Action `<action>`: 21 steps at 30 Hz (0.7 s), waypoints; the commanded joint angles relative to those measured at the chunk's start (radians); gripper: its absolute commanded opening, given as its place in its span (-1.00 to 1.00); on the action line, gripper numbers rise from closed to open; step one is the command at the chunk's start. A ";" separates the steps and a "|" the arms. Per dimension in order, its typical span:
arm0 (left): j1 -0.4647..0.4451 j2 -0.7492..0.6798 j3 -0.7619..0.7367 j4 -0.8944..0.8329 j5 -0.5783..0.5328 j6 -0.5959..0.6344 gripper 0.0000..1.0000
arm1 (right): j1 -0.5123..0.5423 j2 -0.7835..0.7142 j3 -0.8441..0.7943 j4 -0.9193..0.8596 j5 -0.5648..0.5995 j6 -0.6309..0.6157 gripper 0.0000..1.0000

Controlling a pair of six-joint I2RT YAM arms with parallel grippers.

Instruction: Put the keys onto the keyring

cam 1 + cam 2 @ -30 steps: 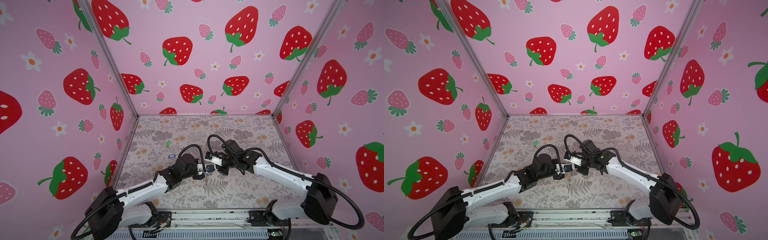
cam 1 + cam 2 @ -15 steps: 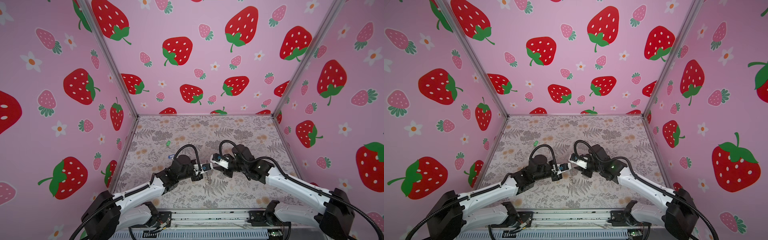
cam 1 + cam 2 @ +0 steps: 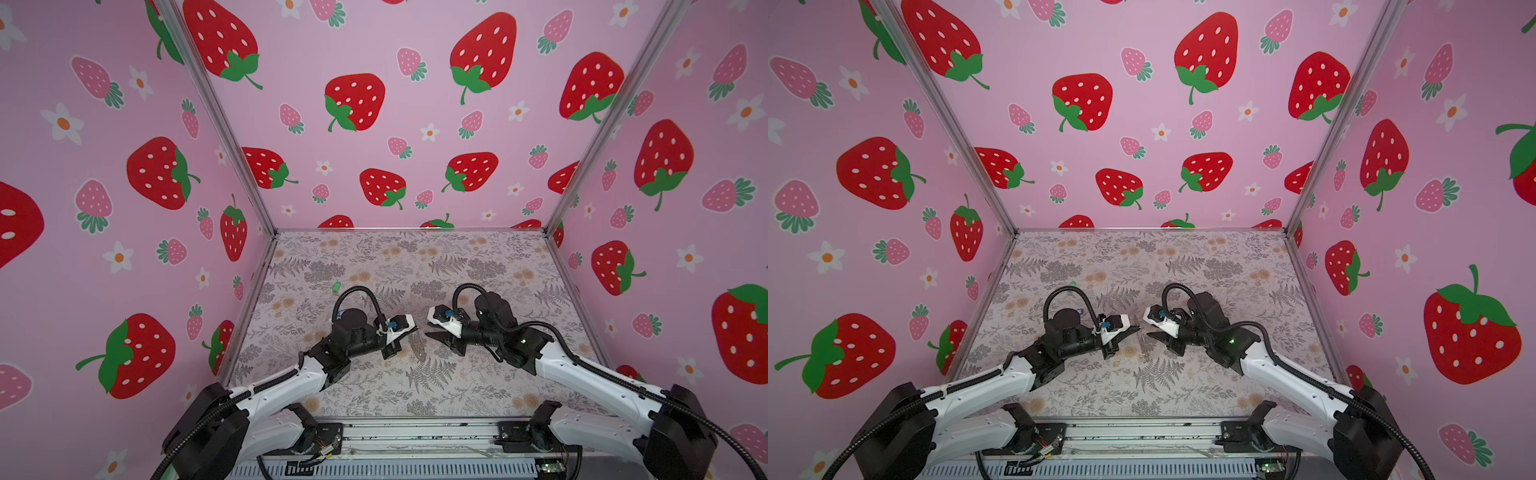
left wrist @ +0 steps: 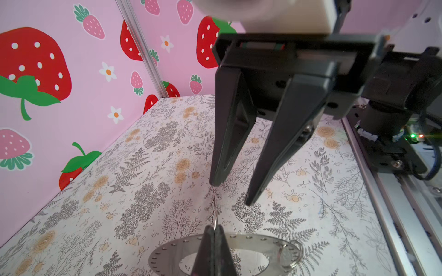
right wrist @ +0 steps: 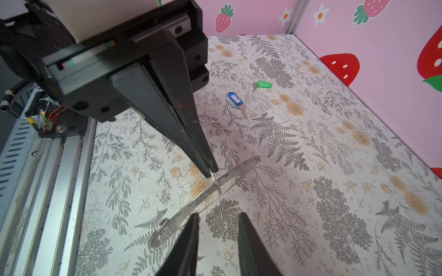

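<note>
1. Found green key (image 3: 336, 286) lying flat on the floral table (image 3: 374, 257), far-left part, well apart from both arms.
2. Spotted blue key (image 5: 235, 99) near the green one, also flat on the table, shaft pointing away from it.
3. Recorded left gripper (image 5: 210, 173) with jaws pressed together, pinching a small wire loop (image 4: 216, 218) threaded at the rim of the keyring (image 3: 417, 347).
4. Noted keyring between the two grippers, hanging tilted, edge-on in both top views. Could not tell whether its lower edge touched the table. Saw a second small split ring (image 4: 290, 253) on the opposite side of its rim.
5. Logged right gripper (image 4: 232, 193) just beside the keyring, jaws narrowly parted, nothing between them. Marked one fingertip (image 5: 195, 216) close against the disc's edge, contact not resolvable.
</note>
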 commanded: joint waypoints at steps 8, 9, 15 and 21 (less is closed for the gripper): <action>0.022 0.028 -0.006 0.200 0.096 -0.071 -1.00 | -0.017 0.013 -0.025 0.080 -0.075 0.037 -0.41; 0.025 0.030 -0.004 0.211 0.105 -0.077 -1.00 | -0.019 0.012 -0.027 0.085 -0.078 0.041 -0.40; 0.035 0.050 0.005 0.255 0.157 -0.106 -1.00 | -0.035 -0.007 -0.038 0.130 -0.116 0.058 -0.44; 0.040 0.073 0.003 0.301 0.200 -0.136 -1.00 | -0.064 -0.027 -0.054 0.177 -0.168 0.083 -0.49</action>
